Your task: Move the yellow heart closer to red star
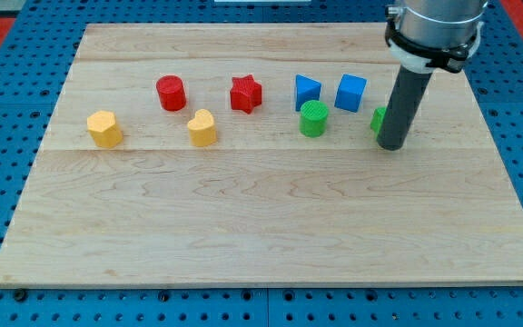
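The yellow heart [202, 128] lies on the wooden board, left of centre. The red star [245, 94] sits just up and to the right of it, a short gap apart. My tip [391, 145] rests on the board at the view's right, far from both blocks, right of the green cylinder [313, 119]. The rod partly hides a second green block [379, 119] behind it.
A red cylinder [171, 93] stands left of the star. A yellow hexagon block [104, 129] lies at the far left. Two blue blocks [308, 91] [350, 93] sit above the green cylinder. The board [261, 227] rests on a blue pegboard surface.
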{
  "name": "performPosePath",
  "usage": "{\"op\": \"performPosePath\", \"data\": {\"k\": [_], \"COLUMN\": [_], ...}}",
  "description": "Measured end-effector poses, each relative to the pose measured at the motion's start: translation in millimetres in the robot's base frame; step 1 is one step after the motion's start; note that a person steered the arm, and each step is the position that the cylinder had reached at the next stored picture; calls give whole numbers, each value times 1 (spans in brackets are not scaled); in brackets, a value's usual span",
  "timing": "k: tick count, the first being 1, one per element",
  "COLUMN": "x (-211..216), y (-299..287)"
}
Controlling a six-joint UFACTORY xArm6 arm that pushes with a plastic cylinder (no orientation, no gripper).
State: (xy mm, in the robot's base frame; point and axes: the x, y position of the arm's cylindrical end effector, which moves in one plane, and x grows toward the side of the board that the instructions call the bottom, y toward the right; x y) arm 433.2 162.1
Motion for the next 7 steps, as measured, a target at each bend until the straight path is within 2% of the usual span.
{"op": "performPosePath", "data": {"k": [1, 2, 4, 5, 6, 7], "x": [15, 26, 13, -21, 33, 76], "y": [-18, -126, -248, -250, -244, -290]}}
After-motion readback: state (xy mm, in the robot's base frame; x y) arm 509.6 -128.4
